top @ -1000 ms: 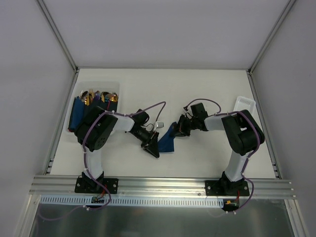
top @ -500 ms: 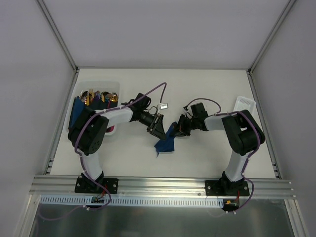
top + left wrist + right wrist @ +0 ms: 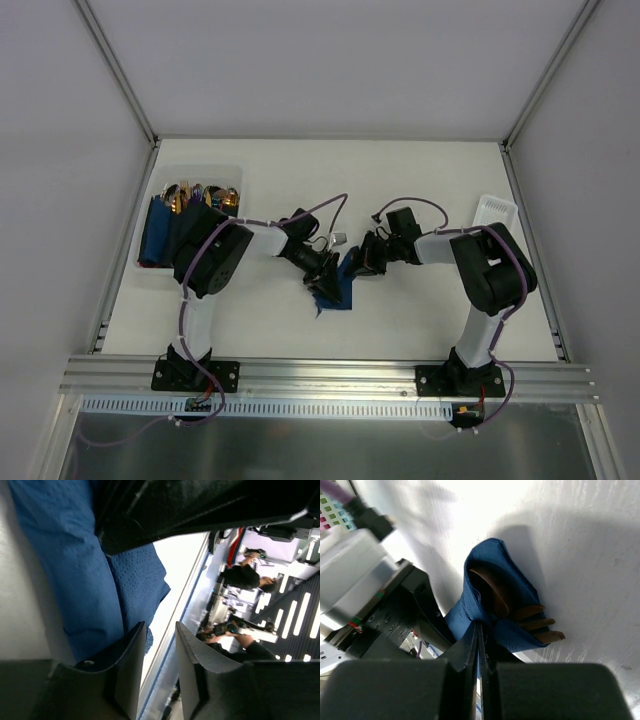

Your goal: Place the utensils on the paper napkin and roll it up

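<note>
The navy paper napkin [image 3: 338, 288] lies mid-table, folded over the gold-bronze utensils. In the right wrist view the napkin [image 3: 492, 570] wraps a spoon bowl [image 3: 492, 594], and fork tines [image 3: 540, 625] stick out at its end. My right gripper [image 3: 362, 258] holds the napkin's right end, and in its own view the gripper [image 3: 479, 630] is shut on a pinched fold of the paper. My left gripper [image 3: 323, 276] is low at the napkin's left side. In its view the left gripper [image 3: 160, 637] is open and empty, with the napkin [image 3: 85, 565] beside and under one finger.
A clear bin [image 3: 236, 176] at the back left holds more gold utensils [image 3: 200, 194] and a stack of navy napkins [image 3: 155, 232]. A white tray [image 3: 497, 212] stands at the right edge. The metal rail [image 3: 330, 375] runs along the near edge.
My left gripper swung up from the napkin's near-left side, then came down onto its left edge. The napkin bundle shifted slightly. The right gripper held still.
</note>
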